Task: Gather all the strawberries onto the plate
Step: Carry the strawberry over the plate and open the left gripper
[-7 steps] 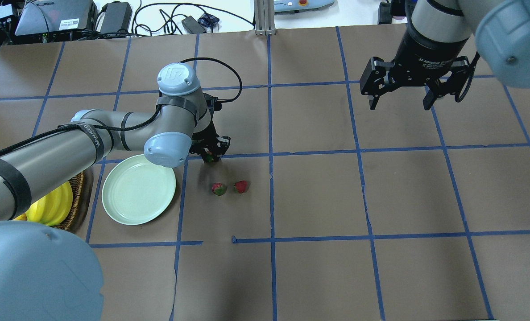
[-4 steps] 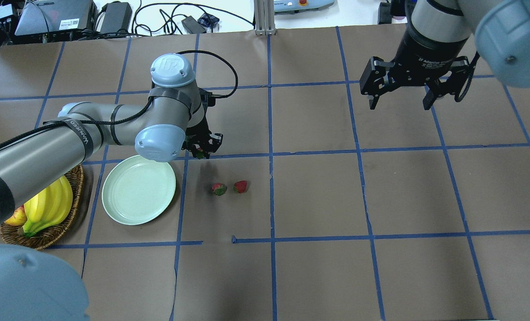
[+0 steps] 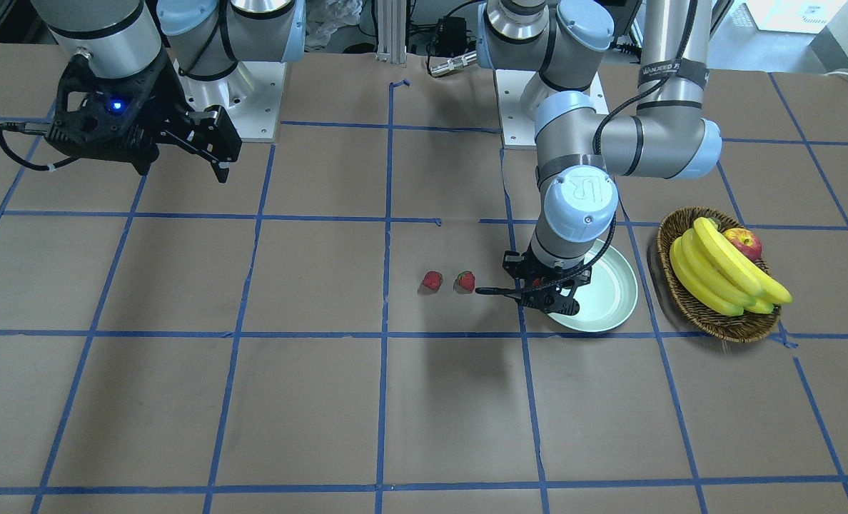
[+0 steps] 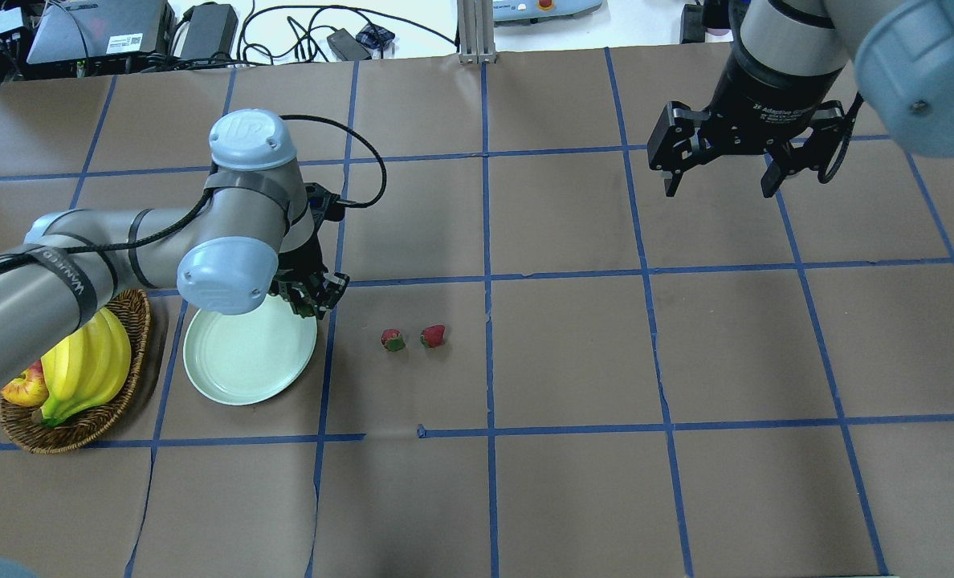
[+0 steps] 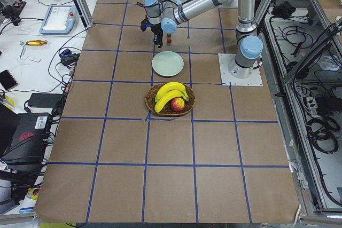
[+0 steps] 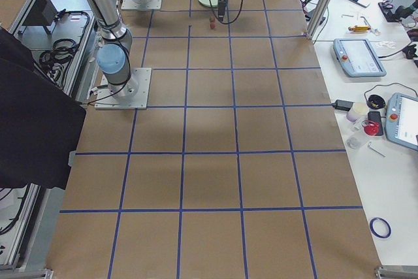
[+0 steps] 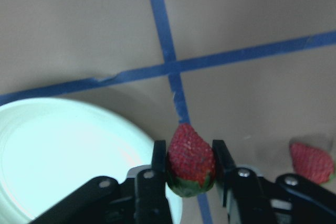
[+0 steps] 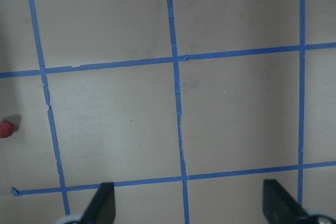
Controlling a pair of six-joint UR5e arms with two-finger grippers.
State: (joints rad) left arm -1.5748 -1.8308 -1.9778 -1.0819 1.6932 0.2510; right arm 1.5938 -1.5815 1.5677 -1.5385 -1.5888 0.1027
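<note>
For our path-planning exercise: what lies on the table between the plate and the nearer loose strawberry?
Only bare brown paper crossed by one blue tape line, seen in the overhead view, between the plate and that strawberry.

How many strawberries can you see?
3. The held strawberry sits pinched in the left tool at the plate's edge. The other two lie side by side on the table: the near strawberry closer to the plate, the far strawberry beyond it. None seem hidden.
</note>
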